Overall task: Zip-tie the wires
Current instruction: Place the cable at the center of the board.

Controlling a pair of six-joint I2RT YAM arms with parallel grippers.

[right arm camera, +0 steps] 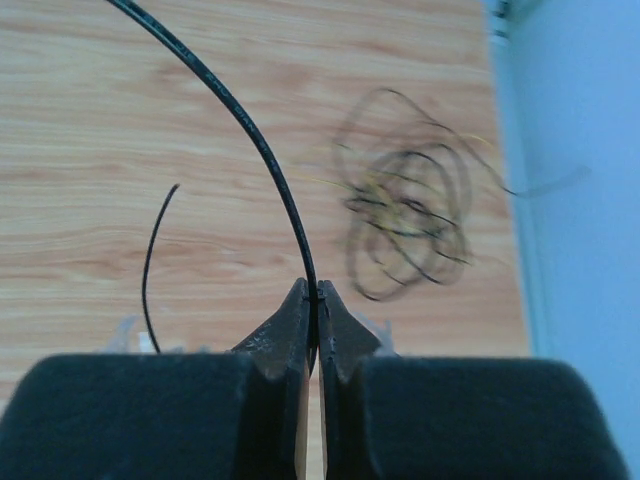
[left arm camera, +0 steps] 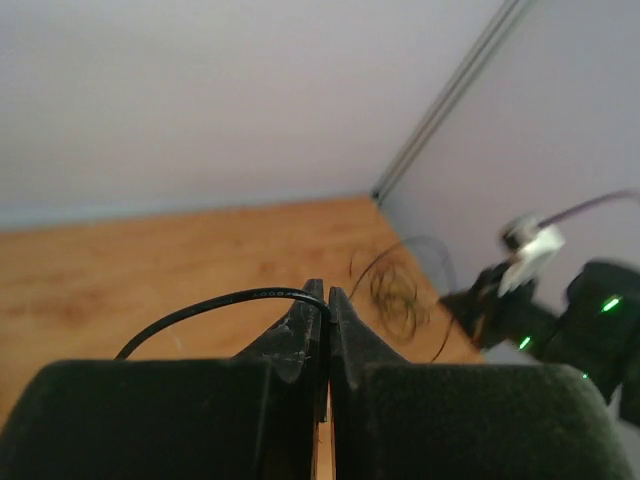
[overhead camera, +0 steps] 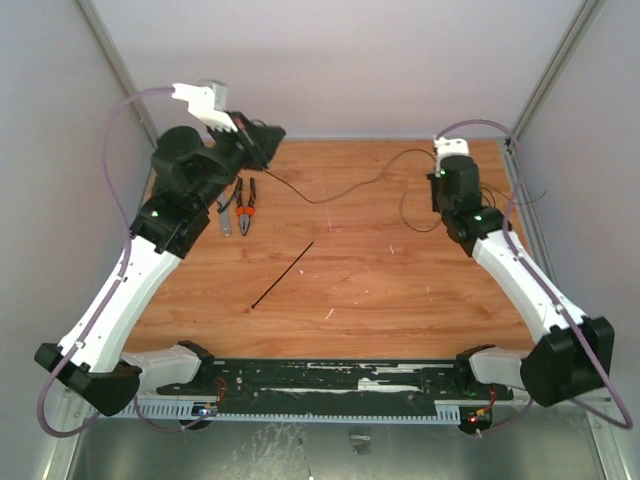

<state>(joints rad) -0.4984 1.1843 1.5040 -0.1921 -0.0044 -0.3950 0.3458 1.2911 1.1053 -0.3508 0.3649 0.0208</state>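
top external: left pincer (left arm camera: 328, 298) and right pincer (right arm camera: 318, 292) each clamp the wires (right arm camera: 270, 165); zip tie (overhead camera: 283, 275) lies diagonally mid-desk, nearer the left arm.

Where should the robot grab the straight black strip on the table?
Probably best pinched near the middle of the zip tie, coming straight down from above and closing across its narrow width. It lies flat and diagonal on the table.

Place: robot lab work cell.
Enclosure: plain pale panels (overhead camera: 340, 60) on three sides, joined by metal corner rails (overhead camera: 112, 60).
Work surface: wood-grain table (overhead camera: 400, 290) filling the cell floor.
Machines: left arm (overhead camera: 140, 270) and right arm (overhead camera: 520, 270), black and white, bolted at the near edge.
Tools: pliers (overhead camera: 246, 205) lying on the wood.
Electronics: open wiring strip (overhead camera: 340, 385) between the arm bases.
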